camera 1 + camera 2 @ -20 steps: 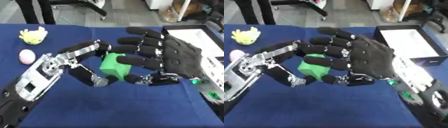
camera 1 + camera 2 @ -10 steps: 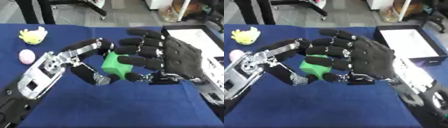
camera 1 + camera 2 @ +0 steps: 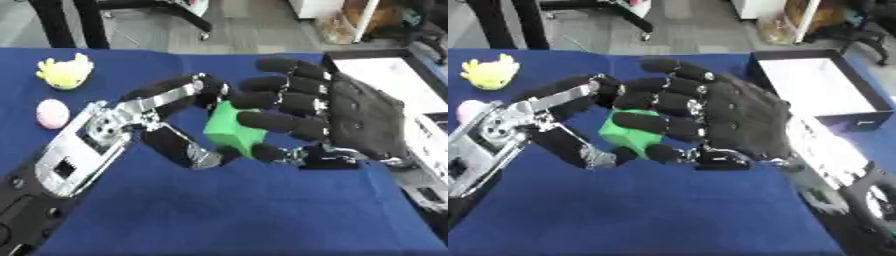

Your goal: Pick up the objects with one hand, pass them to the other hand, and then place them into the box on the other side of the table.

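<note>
A green block (image 3: 229,131) hangs above the middle of the blue table, caught between both hands. My left hand (image 3: 114,132), silver and black, comes in from the lower left; its fingers curl over the block's top and its thumb reaches under it. My right hand (image 3: 367,120), black, comes in from the right. Its fingers lie straight across the block's front, with the thumb against its lower edge. Much of the block is hidden by them. The black box (image 3: 859,121) with a white inside stands at the right edge of the table.
A yellow plush toy (image 3: 66,71) and a pink ball (image 3: 52,113) lie on the blue cloth at the far left. Chair legs and floor show beyond the table's far edge.
</note>
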Controlling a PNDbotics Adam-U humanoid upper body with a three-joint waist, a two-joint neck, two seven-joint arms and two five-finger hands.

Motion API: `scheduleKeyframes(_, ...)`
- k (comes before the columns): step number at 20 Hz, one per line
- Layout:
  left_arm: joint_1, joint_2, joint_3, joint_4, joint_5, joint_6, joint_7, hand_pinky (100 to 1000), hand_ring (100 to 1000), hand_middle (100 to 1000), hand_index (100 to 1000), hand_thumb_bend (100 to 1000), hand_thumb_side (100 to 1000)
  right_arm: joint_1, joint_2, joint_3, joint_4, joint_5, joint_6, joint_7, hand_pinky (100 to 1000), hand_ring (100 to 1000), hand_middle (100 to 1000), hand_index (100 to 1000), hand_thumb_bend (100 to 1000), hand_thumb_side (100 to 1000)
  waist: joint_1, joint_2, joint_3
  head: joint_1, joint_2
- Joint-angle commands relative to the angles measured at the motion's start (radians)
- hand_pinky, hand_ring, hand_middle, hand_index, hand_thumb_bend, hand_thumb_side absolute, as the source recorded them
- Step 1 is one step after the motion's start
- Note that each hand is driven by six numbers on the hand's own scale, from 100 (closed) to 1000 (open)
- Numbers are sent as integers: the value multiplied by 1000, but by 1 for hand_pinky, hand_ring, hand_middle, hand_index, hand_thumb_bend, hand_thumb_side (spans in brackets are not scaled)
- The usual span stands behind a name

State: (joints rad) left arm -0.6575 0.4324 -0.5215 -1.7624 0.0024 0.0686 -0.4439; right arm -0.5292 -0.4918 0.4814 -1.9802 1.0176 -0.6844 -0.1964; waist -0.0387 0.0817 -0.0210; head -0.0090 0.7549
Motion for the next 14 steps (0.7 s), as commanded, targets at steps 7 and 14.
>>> scheduleKeyframes(7,-7,42,22,-16,-5,1,5,530,433,319,598,100,120,-8,-37,11,-20,-54,-32,69,941,856,855,1000,290,100,2,-17,-3,2,6)
scheduleKeyframes(14,-7,43,22,-16,-2,8,1,529,434,320,599,100,121,-13,-46,-1,-20,-119,-64,148,950,861,862,1000,290,100,3,-17,-2,2,8)
